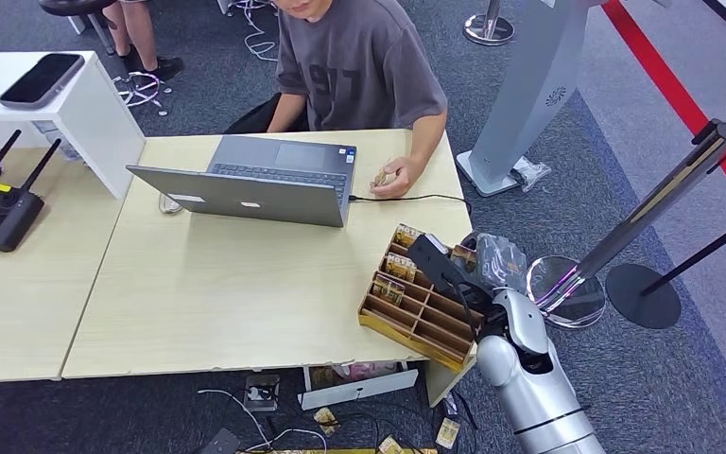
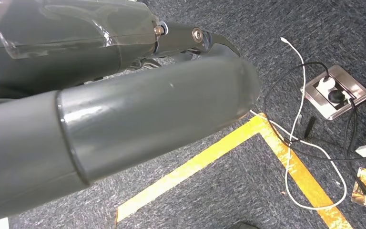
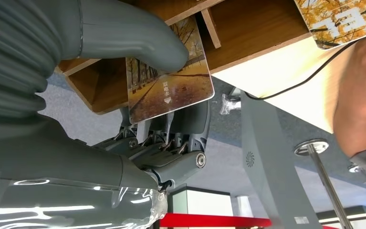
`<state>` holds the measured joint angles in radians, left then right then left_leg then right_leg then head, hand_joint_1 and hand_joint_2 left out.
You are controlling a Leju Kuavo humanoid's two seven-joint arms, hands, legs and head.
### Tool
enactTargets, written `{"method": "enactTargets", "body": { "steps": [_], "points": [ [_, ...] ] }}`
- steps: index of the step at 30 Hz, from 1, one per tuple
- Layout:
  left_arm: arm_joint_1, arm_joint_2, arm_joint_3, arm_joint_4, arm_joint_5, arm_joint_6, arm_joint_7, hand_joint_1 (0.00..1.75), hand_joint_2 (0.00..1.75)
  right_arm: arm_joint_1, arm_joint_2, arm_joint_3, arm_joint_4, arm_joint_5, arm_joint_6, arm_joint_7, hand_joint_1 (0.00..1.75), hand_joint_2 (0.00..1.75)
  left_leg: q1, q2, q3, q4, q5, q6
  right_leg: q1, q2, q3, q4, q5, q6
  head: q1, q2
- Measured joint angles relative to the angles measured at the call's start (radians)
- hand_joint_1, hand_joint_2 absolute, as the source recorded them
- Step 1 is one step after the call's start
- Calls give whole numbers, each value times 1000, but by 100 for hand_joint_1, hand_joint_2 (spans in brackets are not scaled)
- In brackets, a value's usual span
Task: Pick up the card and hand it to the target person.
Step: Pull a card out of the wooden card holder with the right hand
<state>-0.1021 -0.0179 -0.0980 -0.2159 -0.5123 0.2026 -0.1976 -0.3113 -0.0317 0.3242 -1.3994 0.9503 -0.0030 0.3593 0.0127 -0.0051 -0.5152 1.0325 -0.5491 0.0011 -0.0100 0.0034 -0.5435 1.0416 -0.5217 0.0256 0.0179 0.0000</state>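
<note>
Right hand point(image 3: 171, 119) pinches a glossy rectangular card point(image 3: 169, 88) between thick thumb and dark fingers, above the wooden slotted box point(image 1: 416, 307) holding more cards, lower right. Left hand's point(image 2: 147, 109) grip: open, empty.

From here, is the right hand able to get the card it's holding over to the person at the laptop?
Probably yes. The right hand pinches the card above the wooden organizer, and the person's hand rests just beyond on the table, with only a thin cable between.
</note>
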Motion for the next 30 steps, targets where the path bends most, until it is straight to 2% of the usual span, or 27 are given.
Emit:
{"method": "enactTargets", "body": {
  "steps": [5,12,16,30],
  "points": [
    [0,0,0,0,0,0,0,0,0,1,0,0,-10,4,0,4,97,175,0,0,0,0,0,0,0,0,0,0,0,0,0,0],
    [0,0,0,0,0,0,0,0,0,9,-3,0,-44,14,4,17,113,175,0,0,0,0,0,0,0,0,0,0,0,0,0,0],
    [0,0,0,0,0,0,-1,0,0,15,-7,-1,-54,15,7,18,129,175,0,0,0,0,0,0,0,0,0,0,0,0,0,0],
    [0,0,0,0,0,0,-1,0,0,17,-10,-1,-59,13,16,17,131,175,0,0,0,0,0,0,0,0,0,0,0,0,0,0]
  ]
}}
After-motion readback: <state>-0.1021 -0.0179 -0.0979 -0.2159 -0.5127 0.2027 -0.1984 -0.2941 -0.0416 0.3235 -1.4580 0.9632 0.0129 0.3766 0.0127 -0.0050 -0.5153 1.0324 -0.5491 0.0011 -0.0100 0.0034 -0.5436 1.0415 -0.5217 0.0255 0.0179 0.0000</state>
